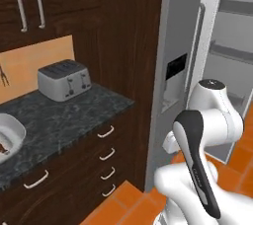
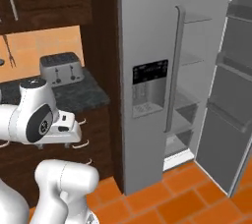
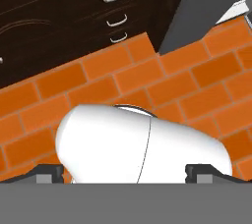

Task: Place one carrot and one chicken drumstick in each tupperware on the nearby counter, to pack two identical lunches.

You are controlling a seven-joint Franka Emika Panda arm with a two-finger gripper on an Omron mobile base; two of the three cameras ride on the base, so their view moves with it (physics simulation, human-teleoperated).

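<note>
Left base view. Worktop (image 1: 64, 115): dark speckled stone above brown drawers with curved silver handles. Toaster (image 1: 64, 79): silver, at the far side against the orange wall. Container (image 1: 10, 135): one light-grey, shallow, thick-rimmed, at the left edge of the worktop, partly cut off; something reddish-brown lies inside, too cropped to identify. The robot arm (image 1: 202, 140) rises at the lower right, folded, well apart from the worktop. Fridge (image 1: 197, 46): right of the tall cabinet, door open, shelves visible.

Right base view. The same toaster (image 2: 61, 68) on the worktop (image 2: 78, 95) at the left. The fridge (image 2: 162, 70) stands centre, with a dispenser panel (image 2: 150, 88) on its grey front and an open compartment to the right. Orange tiled floor (image 2: 187, 198) below.

Hand view. Gripper (image 3: 125, 174): jaws spread wide, empty, pointed down at the floor (image 3: 74, 80) near the lower drawers (image 3: 114, 9).

Progress, as judged: packing appears unfinished at best; no carrot or drumstick is identifiable, and the arm is not at the containers.
</note>
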